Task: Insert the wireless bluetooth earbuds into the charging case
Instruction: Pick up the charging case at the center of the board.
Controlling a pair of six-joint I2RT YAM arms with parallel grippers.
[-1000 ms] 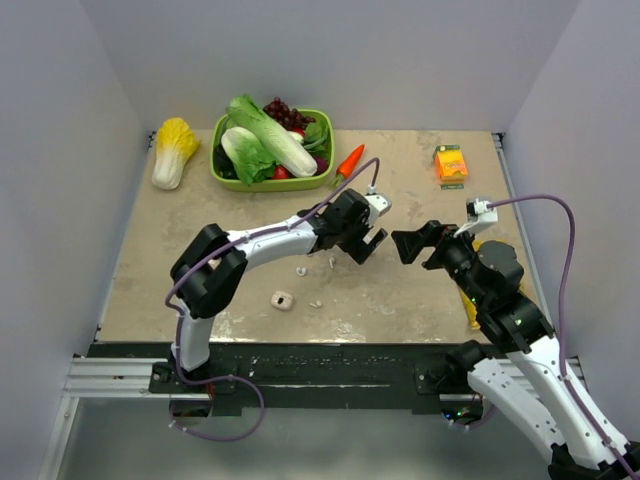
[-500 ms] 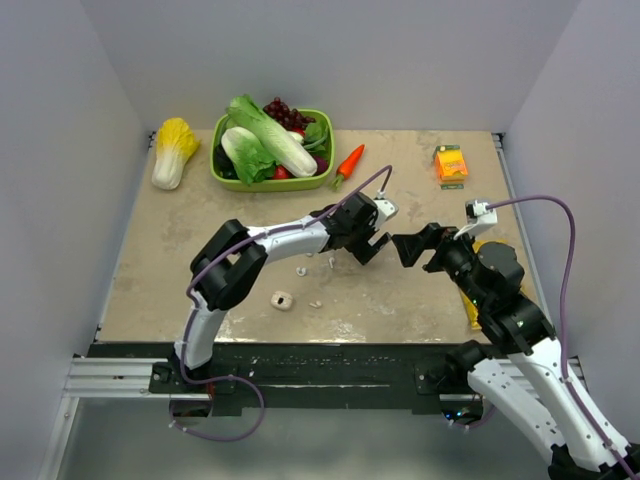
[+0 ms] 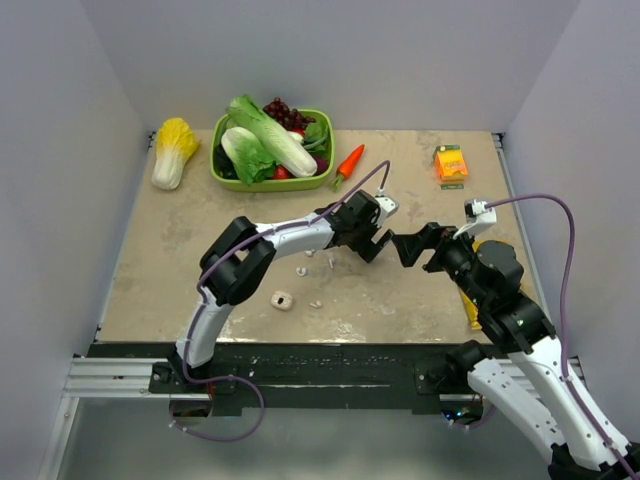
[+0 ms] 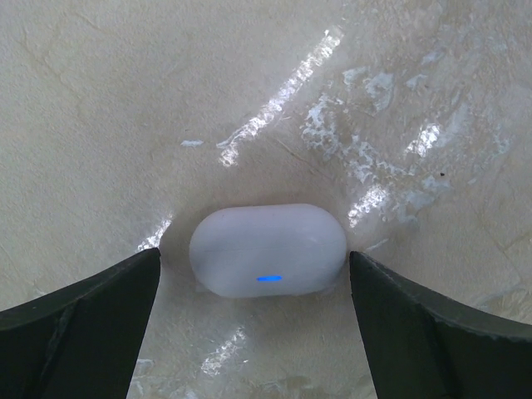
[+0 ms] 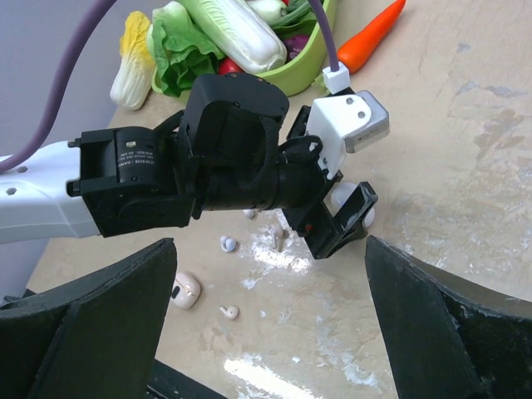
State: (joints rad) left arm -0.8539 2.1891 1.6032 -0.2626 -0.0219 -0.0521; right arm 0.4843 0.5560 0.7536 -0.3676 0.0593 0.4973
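A white pill-shaped case with a blue light (image 4: 268, 251) lies on the table between the fingers of my open left gripper (image 4: 254, 268), which touch nothing. The top view shows the left gripper (image 3: 375, 243) low over mid-table. The cream charging case (image 3: 283, 299) with its dark hollow lies nearer the front, also in the right wrist view (image 5: 184, 291). Loose earbuds lie around it: a white one (image 5: 227, 243), a stemmed one (image 5: 278, 236) and a cream one (image 5: 229, 312). My right gripper (image 3: 408, 248) hangs open and empty, facing the left gripper.
A green basket (image 3: 318, 181) of vegetables stands at the back, a carrot (image 3: 350, 160) beside it and a yellow cabbage (image 3: 174, 150) to its left. An orange carton (image 3: 451, 163) sits at the back right. A yellow object (image 3: 470, 303) lies under the right arm.
The left arm has stretched further right, carrying its open gripper towards the right gripper and down over the white case. The right arm has not moved.
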